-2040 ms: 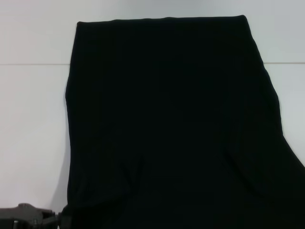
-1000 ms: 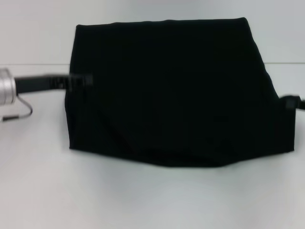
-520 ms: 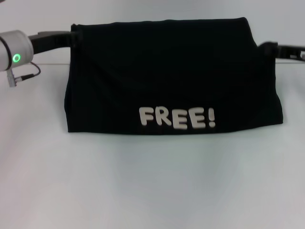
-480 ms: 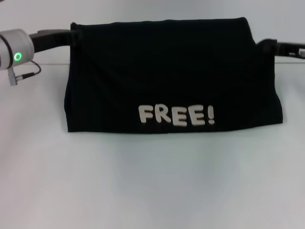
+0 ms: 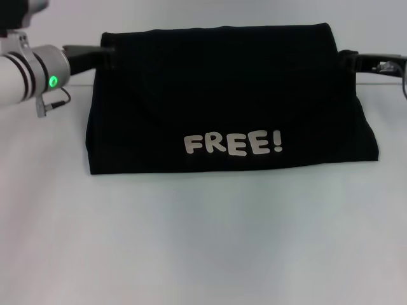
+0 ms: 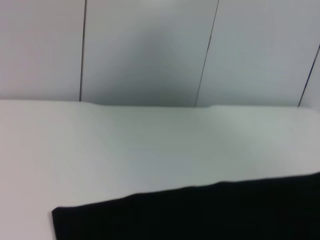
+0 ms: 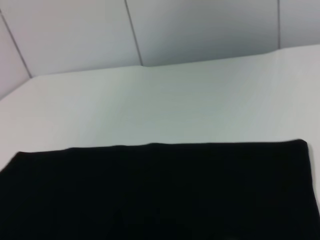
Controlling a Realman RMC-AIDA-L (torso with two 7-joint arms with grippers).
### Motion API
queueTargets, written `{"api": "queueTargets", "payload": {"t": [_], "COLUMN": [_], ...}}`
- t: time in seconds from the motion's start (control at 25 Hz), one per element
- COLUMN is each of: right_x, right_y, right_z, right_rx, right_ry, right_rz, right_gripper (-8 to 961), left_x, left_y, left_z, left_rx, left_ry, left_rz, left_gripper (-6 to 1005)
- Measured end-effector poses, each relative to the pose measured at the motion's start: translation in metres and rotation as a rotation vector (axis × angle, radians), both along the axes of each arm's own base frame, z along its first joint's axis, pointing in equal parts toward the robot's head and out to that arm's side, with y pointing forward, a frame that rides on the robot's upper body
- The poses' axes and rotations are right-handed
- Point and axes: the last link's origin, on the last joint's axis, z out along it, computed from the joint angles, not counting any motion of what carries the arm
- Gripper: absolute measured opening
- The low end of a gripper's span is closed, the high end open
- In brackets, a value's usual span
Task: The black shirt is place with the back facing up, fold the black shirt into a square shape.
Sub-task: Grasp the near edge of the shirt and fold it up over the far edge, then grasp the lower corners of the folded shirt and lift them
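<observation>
The black shirt (image 5: 229,89) lies folded over on the white table, a wide dark block whose upper layer shows cream "FREE!" lettering (image 5: 233,143) near its front edge. My left gripper (image 5: 108,56) reaches in from the left and meets the shirt's far left side. On the opposite side my right gripper (image 5: 343,61) touches the far right side. Black cloth hides both gripper tips. The left wrist view shows one shirt (image 6: 200,215) corner on the table. The right wrist view shows a straight shirt (image 7: 160,195) edge.
The white table (image 5: 203,241) stretches bare in front of the shirt and at both sides. A panelled wall (image 6: 150,50) rises behind the table's far edge. A cable loops under my left wrist (image 5: 38,76), where a green light glows.
The shirt's near part was lifted and laid back over the far part, turning the "FREE!" print up. Both arms travelled from near to far. Lately the left wrist shifted in.
</observation>
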Motion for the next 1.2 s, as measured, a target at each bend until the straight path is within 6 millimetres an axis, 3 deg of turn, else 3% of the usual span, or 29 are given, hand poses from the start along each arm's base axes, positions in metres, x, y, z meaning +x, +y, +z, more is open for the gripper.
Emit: {"api": "queueTargets", "payload": {"t": [0.28, 0.56, 1.0, 1.08, 1.2], "right_x": [0.006, 0.013, 0.018, 0.018, 0.021], "right_y": [-0.006, -0.014, -0.020, -0.022, -0.031], "right_z": [-0.017, -0.032, -0.034, -0.028, -0.020], "right_rx": [0.006, -0.001, 0.046, 0.050, 0.040], "right_ry": [0.000, 0.005, 0.036, 0.073, 0.133], "right_rz": [-0.039, -0.074, -0.058, -0.040, -0.004], "right_gripper": [87, 164, 567, 564, 560], "left_x": [-0.011, -0.022, -0.033, -0.033, -0.032], "left_y": [-0.007, -0.011, -0.017, -0.022, -0.035], "left_z": [-0.021, -0.029, -0.022, -0.017, -0.007], "left_rx": [0.005, -0.003, 0.017, 0.007, -0.032], "left_ry": [0.082, 0.116, 0.075, 0.009, -0.114], "left_rz": [0.034, 0.075, 0.110, 0.097, 0.061], "left_gripper": [74, 237, 657, 727, 741]}}
